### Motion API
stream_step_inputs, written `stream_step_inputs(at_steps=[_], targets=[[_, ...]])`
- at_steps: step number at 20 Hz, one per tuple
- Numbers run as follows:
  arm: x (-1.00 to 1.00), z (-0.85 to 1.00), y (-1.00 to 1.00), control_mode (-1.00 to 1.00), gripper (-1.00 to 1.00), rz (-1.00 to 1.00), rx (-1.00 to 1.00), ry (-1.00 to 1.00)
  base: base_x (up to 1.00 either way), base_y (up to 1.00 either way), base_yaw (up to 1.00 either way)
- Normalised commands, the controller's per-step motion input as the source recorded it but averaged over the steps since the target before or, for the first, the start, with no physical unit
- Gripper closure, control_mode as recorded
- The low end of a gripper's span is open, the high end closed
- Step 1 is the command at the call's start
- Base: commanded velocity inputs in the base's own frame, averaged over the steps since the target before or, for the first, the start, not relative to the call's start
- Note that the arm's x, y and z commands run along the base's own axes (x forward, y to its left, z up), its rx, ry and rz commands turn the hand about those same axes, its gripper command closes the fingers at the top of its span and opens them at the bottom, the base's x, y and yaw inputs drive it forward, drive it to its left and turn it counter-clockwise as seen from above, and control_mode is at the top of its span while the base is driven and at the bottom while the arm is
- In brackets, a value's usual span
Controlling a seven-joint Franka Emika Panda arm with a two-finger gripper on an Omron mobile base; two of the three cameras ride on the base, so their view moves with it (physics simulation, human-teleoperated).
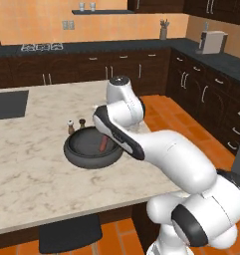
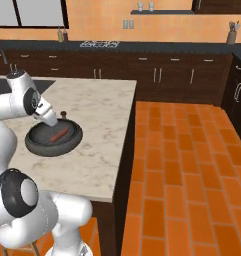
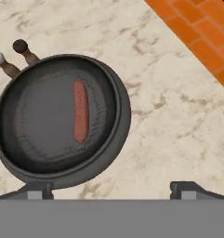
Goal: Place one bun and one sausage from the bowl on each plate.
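Note:
A wide dark bowl (image 1: 74, 153) (image 2: 38, 145) (image 3: 119, 108) rests on the marble island counter. Inside it lies one slim dark red sausage (image 1: 103, 144) (image 2: 58, 135) (image 3: 80, 111). In the hand view, my gripper (image 3: 112, 189) is open and looks down from above the bowl's near rim, with nothing between its fingertips (image 3: 39, 188). From the base views, the hand hangs over the bowl's edge, and the forearm hides part of the bowl in the left base view. The bun and the plates are out of view.
Two small brown shakers (image 1: 70, 127) (image 3: 25, 51) stand just behind the bowl. A dark sink (image 1: 7, 104) is set into the counter's far left. A black stool (image 1: 69, 234) sits under the front edge. The counter's right edge drops to an orange tiled floor (image 2: 182, 165).

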Motion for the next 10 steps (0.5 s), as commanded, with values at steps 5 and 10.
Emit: stream_step_inputs(at_steps=[5,10], targets=[[0.72,-0.74,0.18,-1.00,-1.00,0.03,-0.03,0.14,0.00,0.00,0.00],[0.73,-0.73,0.09,-1.00,-1.00,0.08,-0.03,0.06,0.00,0.00,0.00]])
